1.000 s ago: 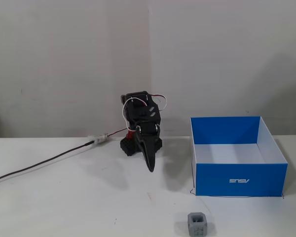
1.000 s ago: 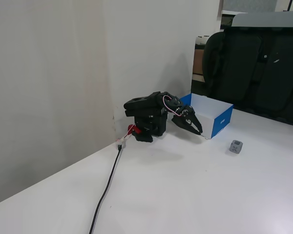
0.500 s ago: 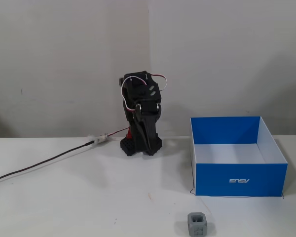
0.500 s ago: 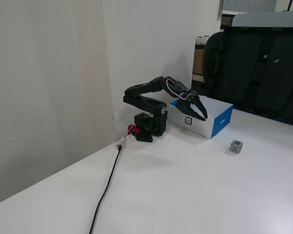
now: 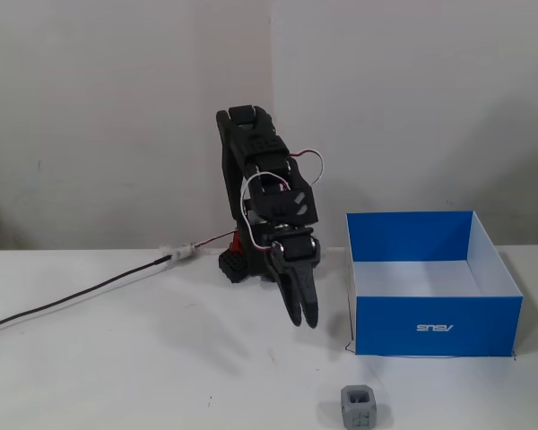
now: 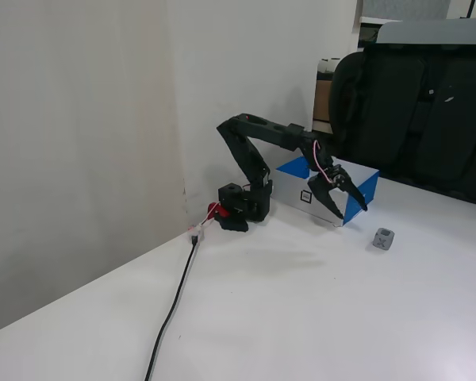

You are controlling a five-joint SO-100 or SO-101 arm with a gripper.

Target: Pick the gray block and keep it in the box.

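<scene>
The gray block (image 5: 360,406) sits on the white table near the front edge in a fixed view. It also shows in the other fixed view (image 6: 383,238), to the right of the arm. The blue box (image 5: 439,327) stands at the right, its white floor empty; it also shows behind the gripper (image 6: 368,188). My gripper (image 5: 305,321) points down above the table, left of the box and behind the block. From the side, the gripper (image 6: 353,215) has its jaws spread and holds nothing. It is apart from both the block and the box.
The arm's base (image 5: 238,260) stands by the back wall. A black cable (image 5: 81,291) runs from it across the table to the left. A black chair (image 6: 428,111) stands beyond the table's far side.
</scene>
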